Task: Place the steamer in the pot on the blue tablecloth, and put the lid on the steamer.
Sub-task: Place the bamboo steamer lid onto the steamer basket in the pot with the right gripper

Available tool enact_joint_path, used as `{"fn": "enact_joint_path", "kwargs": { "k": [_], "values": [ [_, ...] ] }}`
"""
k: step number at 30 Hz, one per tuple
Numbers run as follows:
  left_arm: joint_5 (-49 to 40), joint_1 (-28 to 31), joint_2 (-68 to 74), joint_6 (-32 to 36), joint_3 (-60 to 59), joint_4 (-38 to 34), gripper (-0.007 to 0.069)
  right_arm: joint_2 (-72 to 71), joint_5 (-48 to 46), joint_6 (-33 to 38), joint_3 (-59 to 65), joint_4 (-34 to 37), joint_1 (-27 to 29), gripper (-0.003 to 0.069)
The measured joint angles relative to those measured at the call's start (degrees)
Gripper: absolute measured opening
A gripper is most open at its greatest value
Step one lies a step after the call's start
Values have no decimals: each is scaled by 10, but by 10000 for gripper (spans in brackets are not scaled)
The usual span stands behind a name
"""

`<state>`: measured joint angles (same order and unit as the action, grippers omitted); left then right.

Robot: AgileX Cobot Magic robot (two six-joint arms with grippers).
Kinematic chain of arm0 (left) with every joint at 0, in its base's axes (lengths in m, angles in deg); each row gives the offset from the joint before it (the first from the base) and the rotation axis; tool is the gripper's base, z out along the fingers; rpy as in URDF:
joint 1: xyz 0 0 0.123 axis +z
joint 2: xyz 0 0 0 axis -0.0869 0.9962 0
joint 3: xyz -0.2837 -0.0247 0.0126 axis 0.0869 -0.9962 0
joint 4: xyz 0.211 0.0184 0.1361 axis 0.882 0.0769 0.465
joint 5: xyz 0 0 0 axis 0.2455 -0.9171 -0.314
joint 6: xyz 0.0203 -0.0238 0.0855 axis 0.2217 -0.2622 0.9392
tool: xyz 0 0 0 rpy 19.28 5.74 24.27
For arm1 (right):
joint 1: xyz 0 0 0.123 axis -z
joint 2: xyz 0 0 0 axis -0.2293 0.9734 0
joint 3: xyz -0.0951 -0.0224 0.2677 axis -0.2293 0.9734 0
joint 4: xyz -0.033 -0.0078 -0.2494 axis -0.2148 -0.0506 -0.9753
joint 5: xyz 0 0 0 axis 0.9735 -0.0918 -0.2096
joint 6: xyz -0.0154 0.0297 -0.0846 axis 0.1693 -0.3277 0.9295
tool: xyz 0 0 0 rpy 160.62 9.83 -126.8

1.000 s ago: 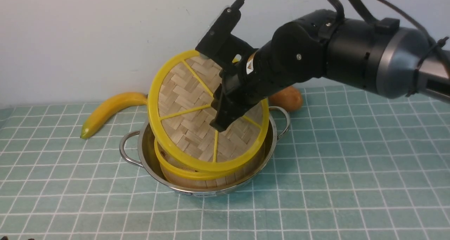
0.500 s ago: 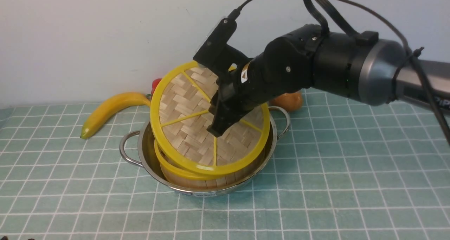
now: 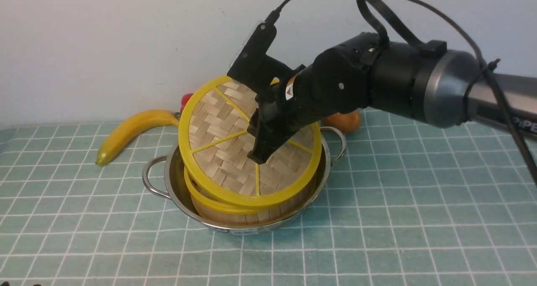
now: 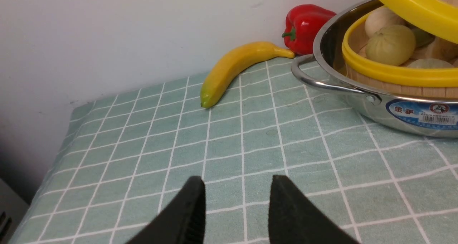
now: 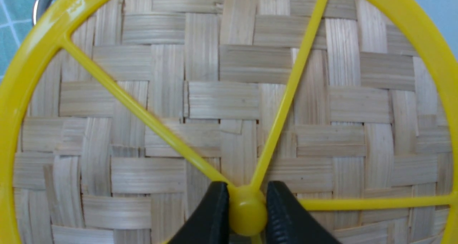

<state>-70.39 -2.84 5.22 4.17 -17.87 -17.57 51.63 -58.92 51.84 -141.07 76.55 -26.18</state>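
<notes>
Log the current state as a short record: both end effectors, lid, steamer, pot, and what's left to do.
right end effector: closed on the lid's yellow knob
left end effector: open, holding nothing
bamboo lid: tilted above the steamer, not seated
bamboo steamer: inside the pot, buns visible
stainless-steel pot: on the blue tablecloth
remaining: level the lid and set it on the steamer
</notes>
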Motion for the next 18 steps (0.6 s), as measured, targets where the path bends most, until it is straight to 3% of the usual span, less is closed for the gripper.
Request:
{"fn": "enact_joint_path", "kwargs": {
  "k": [18],
  "values": [
    [0, 0, 0, 0, 0, 0, 243, 16, 23, 13, 0, 0, 0, 146]
  ]
}}
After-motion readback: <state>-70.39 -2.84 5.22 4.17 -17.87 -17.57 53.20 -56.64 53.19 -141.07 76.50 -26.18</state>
